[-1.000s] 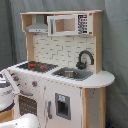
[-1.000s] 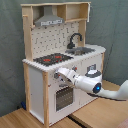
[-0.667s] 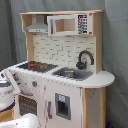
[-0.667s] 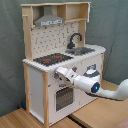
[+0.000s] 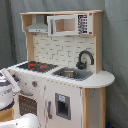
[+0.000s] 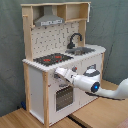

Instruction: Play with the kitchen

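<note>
Second exterior view gives us the best look at the tool [image 6: 59, 73]: it sits at the front of the kitchen [image 6: 47, 85], just below the counter edge [image 6: 50, 68] and above the oven door [image 6: 64, 96], near the knobs [image 6: 74, 69]. We cannot tell whether its fingers are apart or together, nor whether it touches the front panel. The white arm [image 6: 95, 84] runs from the second exterior view's right, low across the front of the kitchen, so it crosses the room before the oven door.

In the first exterior view, only white parts of the arm [image 5: 7, 87] show at the first exterior view's left edge, near the hob corner; the tool is among them.

On the counter we see the black-red hob [image 6: 52, 58] to the second exterior view's left and the grey sink [image 6: 81, 50] with the black tap [image 6: 74, 39] to the second exterior view's right. Behind them rises the pegboard back [image 6: 52, 36], with the hood [image 6: 49, 21] and an open shelf [image 6: 74, 12] above. The counter's rounded end [image 5: 102, 79] juts out at the first exterior view's right. The kitchen stands on a wooden floor [image 6: 100, 112], open in front at the near right, with a grey curtain [image 6: 10, 55] behind.
</note>
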Controlling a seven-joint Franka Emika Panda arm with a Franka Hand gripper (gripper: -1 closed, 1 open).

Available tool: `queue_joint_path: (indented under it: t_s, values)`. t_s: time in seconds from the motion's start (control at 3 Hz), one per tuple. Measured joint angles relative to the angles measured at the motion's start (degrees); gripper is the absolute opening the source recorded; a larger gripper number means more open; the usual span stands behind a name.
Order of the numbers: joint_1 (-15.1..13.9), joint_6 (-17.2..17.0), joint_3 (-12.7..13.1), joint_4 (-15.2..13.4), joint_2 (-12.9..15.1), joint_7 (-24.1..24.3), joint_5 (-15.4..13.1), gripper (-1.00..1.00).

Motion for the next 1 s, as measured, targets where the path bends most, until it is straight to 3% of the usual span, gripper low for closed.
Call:
queue_joint_path:
  t_s: [1.0]
  values:
    - [0.06,-2.09,0.05,0.88,0.3,-18.56,-0.03,-1.0]
